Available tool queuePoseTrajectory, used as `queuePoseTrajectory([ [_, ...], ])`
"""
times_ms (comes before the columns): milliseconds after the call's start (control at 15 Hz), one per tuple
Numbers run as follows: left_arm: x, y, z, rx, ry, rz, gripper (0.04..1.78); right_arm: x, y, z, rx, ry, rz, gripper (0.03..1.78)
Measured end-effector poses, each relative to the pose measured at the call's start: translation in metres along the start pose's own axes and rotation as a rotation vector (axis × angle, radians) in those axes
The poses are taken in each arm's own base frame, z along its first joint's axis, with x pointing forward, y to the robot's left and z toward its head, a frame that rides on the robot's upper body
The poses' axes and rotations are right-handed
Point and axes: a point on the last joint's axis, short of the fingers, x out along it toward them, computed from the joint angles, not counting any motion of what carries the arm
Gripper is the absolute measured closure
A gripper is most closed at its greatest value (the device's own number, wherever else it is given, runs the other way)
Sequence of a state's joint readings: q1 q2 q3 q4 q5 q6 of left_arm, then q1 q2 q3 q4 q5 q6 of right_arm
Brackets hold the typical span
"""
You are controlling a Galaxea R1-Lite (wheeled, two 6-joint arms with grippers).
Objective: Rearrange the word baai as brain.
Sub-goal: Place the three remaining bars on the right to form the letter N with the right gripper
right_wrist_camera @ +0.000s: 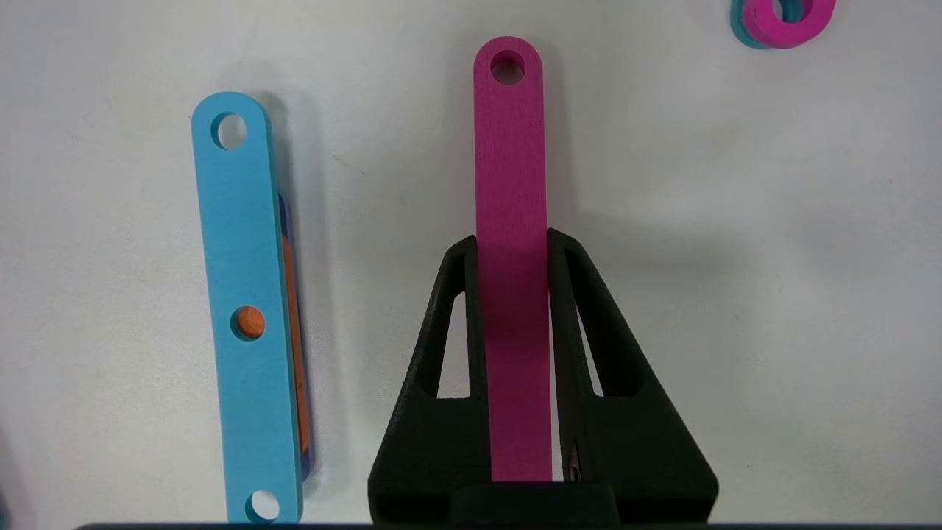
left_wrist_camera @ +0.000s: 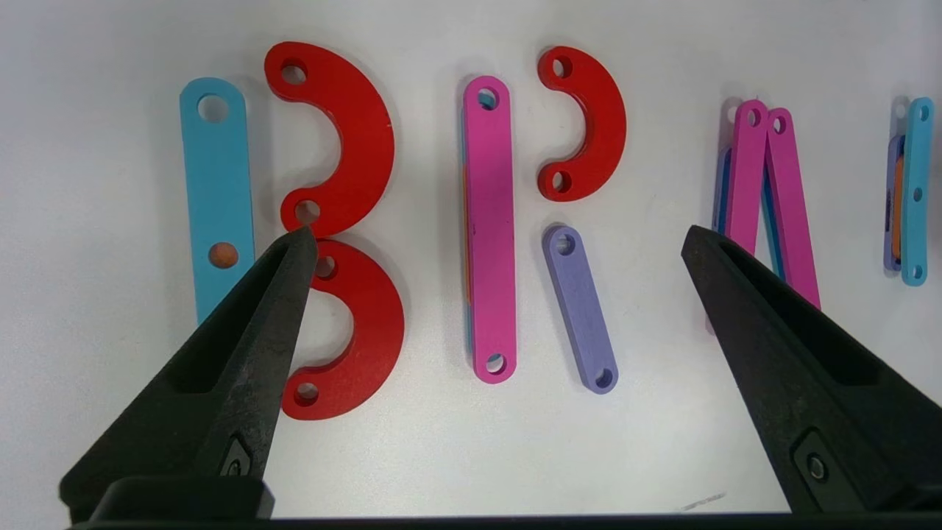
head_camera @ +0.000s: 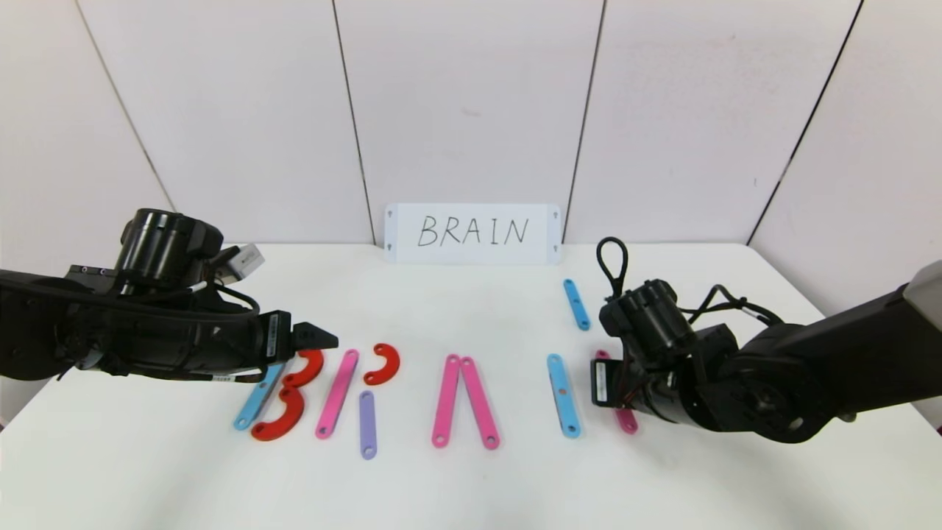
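Strips: three red curves, four pink bars, one gripped by right jaws; left jaws wide.

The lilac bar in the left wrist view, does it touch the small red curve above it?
No. The lilac bar lies apart from the small red curve, with bare white table between them.

On the desk lie eleven flat plastic strips. Three are red C-shaped curves: two stacked toward the left edge and one further in. Four are pink bars: one between the curves, a leaning pair mid-desk, and one toward the right edge. Three are light-blue bars. One is a lilac bar. One white card stands at the back edge.
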State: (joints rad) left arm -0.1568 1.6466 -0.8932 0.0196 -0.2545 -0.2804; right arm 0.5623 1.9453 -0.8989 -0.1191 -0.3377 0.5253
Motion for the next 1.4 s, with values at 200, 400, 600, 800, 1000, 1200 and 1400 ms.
queuePoseTrajectory([
  [200, 0.0001, -0.0003, -0.0001, 0.001, 0.001, -0.001, 0.08, 0.0006, -0.0001, 0.0005, 0.002, -0.005, -0.009, 1.54],
  [400, 0.0001, -0.0002, -0.0001, 0.0, 0.001, 0.0, 0.08, 0.0019, -0.0004, 0.0006, 0.002, -0.008, -0.021, 1.54],
  [600, 0.0001, -0.0002, -0.0001, 0.0, 0.001, -0.001, 0.08, 0.0037, -0.0013, 0.0008, 0.004, -0.009, -0.03, 1.44],
  [800, 0.0001, -0.0002, -0.0001, 0.0, 0.001, -0.002, 0.08, 0.0044, -0.0016, 0.0008, 0.005, -0.008, -0.032, 1.12],
  [1000, 0.0002, -0.0002, -0.0002, -0.001, 0.002, -0.002, 0.08, 0.0049, -0.0033, 0.0018, 0.009, -0.008, -0.036, 0.59],
  [1200, 0.0005, -0.0002, -0.0004, -0.001, 0.003, -0.002, 0.08, 0.0045, -0.0046, 0.003, 0.015, -0.011, -0.037, 0.23],
  [1400, 0.0006, 0.0, -0.0008, -0.001, 0.005, -0.002, 0.08, 0.0026, -0.0076, 0.0061, 0.025, -0.02, -0.038, 0.08],
])
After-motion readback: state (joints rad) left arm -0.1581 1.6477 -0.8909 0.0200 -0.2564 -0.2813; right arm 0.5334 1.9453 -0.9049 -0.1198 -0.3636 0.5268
